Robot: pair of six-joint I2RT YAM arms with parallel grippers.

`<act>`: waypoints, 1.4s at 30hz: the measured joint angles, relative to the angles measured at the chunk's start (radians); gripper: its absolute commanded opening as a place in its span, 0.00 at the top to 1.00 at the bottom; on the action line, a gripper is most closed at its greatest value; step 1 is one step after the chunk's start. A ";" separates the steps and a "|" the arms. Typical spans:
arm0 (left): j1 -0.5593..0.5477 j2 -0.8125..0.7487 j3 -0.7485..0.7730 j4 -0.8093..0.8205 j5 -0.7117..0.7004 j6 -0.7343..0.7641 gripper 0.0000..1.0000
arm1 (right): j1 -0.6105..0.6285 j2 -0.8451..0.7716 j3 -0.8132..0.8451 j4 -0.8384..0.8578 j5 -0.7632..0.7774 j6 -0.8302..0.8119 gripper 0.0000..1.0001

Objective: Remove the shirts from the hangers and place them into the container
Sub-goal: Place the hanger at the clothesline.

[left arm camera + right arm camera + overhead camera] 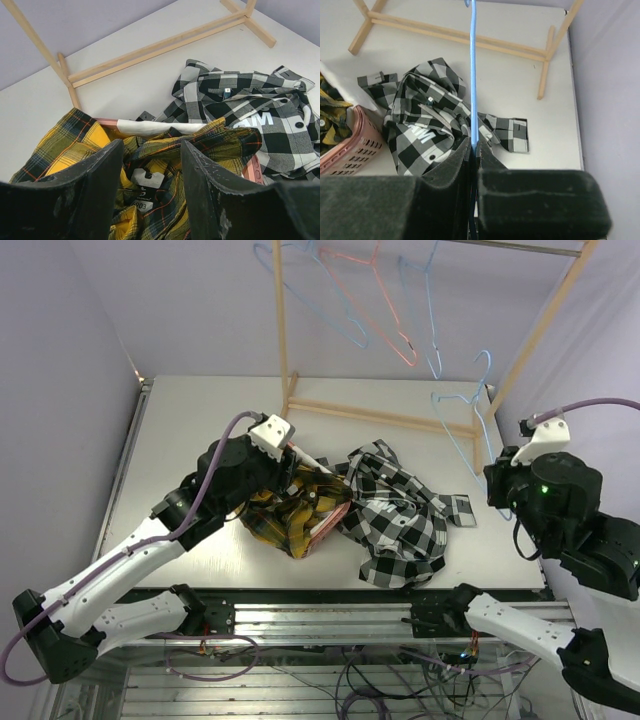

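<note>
You're hovering L gripper (pixel 152 150), fingers apart, over plaid shirt (pixel 283 517) in basket (pixel 356 146), R gripper (pixel 474 148) clamping bare blue hanger (pixel 473 75); checked shirt (pixel 400 512) lying on table (pixel 200 430) against basket, awaiting binning.

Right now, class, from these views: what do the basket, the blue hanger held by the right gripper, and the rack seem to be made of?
The basket: likely moulded plastic, matt salmon-pink, with regular slotted holes.
The blue hanger: probably coated wire; thin, straight, evenly light blue.
The rack: looks like bare wood; pale square-cut sticks, unpainted.
</note>
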 measured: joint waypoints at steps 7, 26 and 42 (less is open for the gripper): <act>0.005 0.010 0.000 0.000 0.006 -0.006 0.40 | 0.274 0.031 0.026 -0.095 0.185 0.126 1.00; 0.025 0.032 0.000 0.000 0.018 -0.008 0.40 | 0.739 0.004 0.153 -0.174 0.612 0.357 1.00; 0.029 0.037 0.000 0.000 0.025 -0.008 0.40 | 0.526 0.361 0.081 -0.144 0.428 0.282 1.00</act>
